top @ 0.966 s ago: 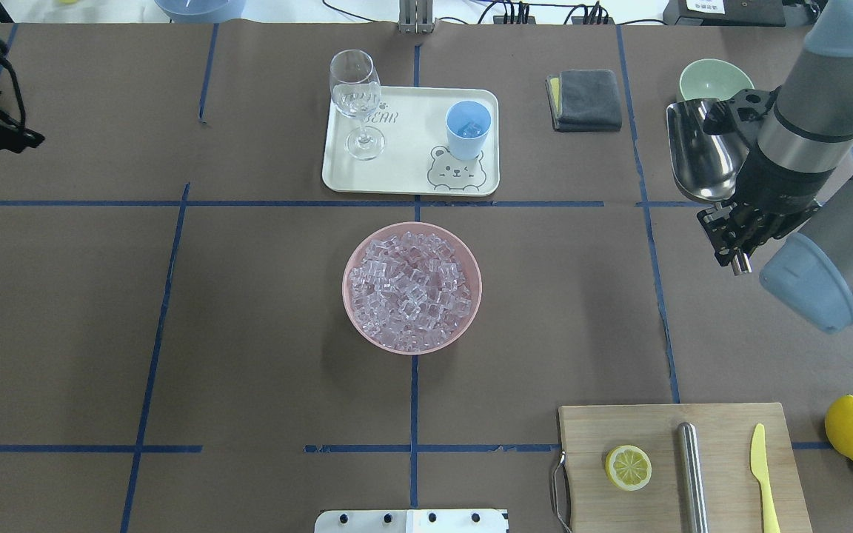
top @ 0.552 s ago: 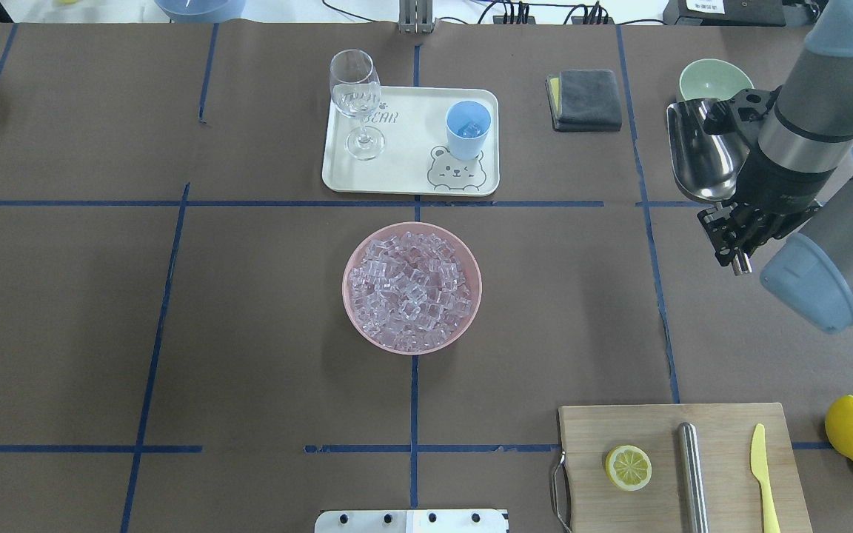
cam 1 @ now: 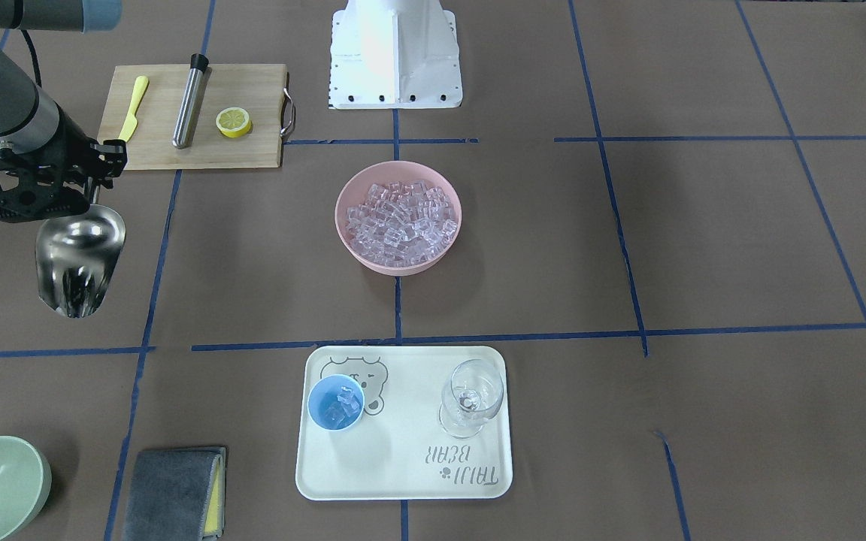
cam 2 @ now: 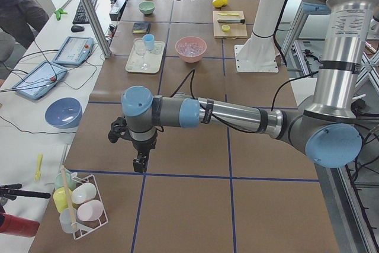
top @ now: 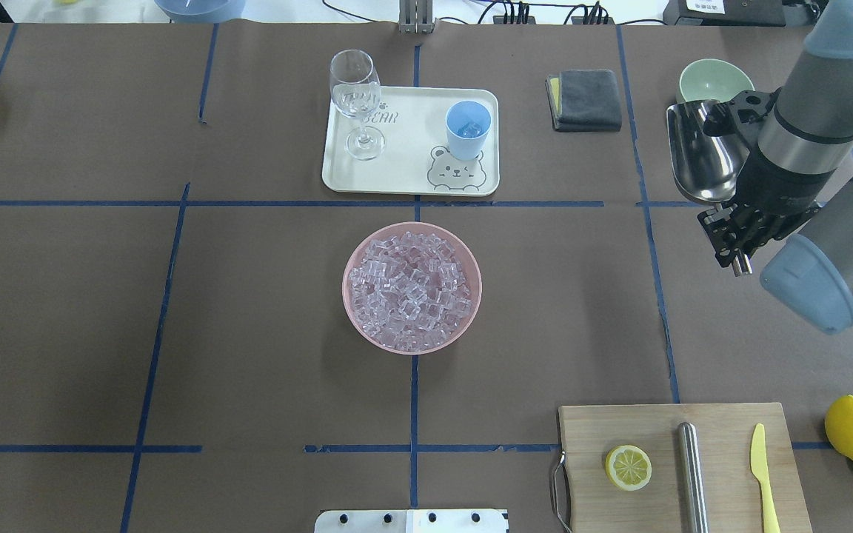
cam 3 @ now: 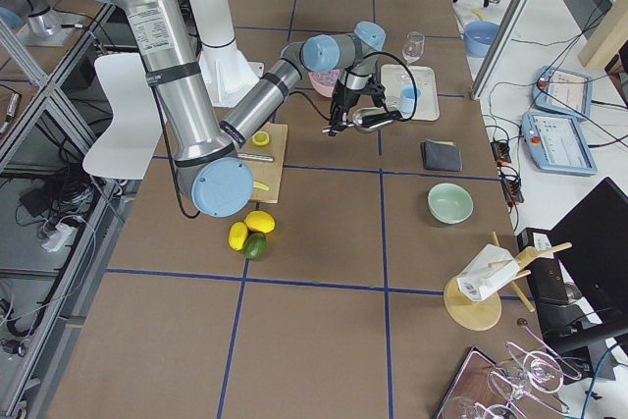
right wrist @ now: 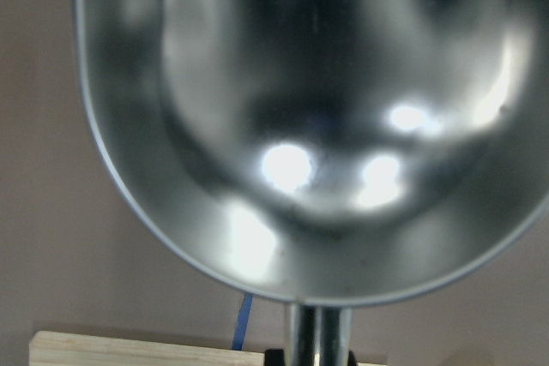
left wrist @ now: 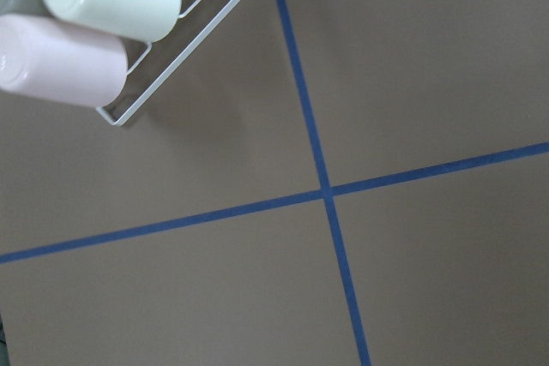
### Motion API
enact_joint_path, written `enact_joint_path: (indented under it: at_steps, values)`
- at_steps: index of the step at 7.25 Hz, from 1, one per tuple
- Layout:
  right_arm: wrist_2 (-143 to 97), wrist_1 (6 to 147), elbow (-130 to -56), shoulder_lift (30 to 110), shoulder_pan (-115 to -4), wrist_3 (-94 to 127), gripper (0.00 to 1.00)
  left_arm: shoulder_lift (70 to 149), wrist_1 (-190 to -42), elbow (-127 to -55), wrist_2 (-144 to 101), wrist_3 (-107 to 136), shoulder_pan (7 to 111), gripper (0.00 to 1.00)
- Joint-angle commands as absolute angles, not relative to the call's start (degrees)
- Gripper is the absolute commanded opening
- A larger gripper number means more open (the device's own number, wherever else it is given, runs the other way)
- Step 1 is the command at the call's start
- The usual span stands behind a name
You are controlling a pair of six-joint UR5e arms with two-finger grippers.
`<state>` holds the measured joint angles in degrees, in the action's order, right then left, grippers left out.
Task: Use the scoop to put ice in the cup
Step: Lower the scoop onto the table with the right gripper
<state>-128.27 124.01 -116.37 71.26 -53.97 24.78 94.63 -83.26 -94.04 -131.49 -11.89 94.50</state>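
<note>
The steel scoop (top: 702, 152) hangs empty over the table at the right, near the green bowl; it also shows in the front view (cam 1: 80, 255) and fills the right wrist view (right wrist: 309, 126). My right gripper (top: 731, 226) is shut on its rod handle, as the front view (cam 1: 76, 191) also shows. The light-blue cup (top: 468, 129) stands on the cream tray (top: 404, 178) with a few ice cubes inside (cam 1: 337, 406). A pink bowl (top: 356, 326) in the table's middle is heaped with ice (top: 412, 285). My left gripper (cam 2: 139, 161) shows only in the left side view; it is empty, but I cannot tell whether it is open or closed.
A wine glass (top: 356, 100) stands on the tray. A grey cloth (top: 586, 100) and a pale green bowl (top: 715, 78) lie at the back right. A cutting board (top: 678, 466) holds a lemon half, a steel cylinder and a yellow knife. A white rack of cups (left wrist: 103, 23) is near the left arm.
The left arm has drawn out of the overhead view at the far left, uncovering a white rack. The right arm and scoop have barely moved.
</note>
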Motion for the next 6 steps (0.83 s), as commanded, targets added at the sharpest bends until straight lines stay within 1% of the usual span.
enact_joint_path:
  at_steps: [1, 2, 3, 4, 6]
  values:
    - [-128.5, 115.99, -115.67, 77.12, -53.96, 24.87, 0.0, 90.55, -83.58, -93.87, -133.24, -12.22, 95.71, 1.0]
    - [-129.02, 113.06, -114.88, 79.69, -53.96, 25.13, 0.0, 89.74, -85.15, -94.56, -133.33, -12.22, 95.71, 1.0]
    - [-129.63, 113.03, -113.57, 80.67, -53.79, 25.48, 0.0, 89.91, -86.38, -94.83, -133.33, -12.13, 95.71, 1.0]
    - [-130.33, 112.94, -110.77, 81.47, -52.57, 25.49, 0.0, 89.91, -86.48, -94.83, -133.33, -12.22, 95.71, 1.0]
    - [-132.17, 112.85, -108.21, 81.39, -49.5, 26.88, 0.0, 90.0, -86.48, -94.92, -133.33, -12.3, 95.54, 1.0]
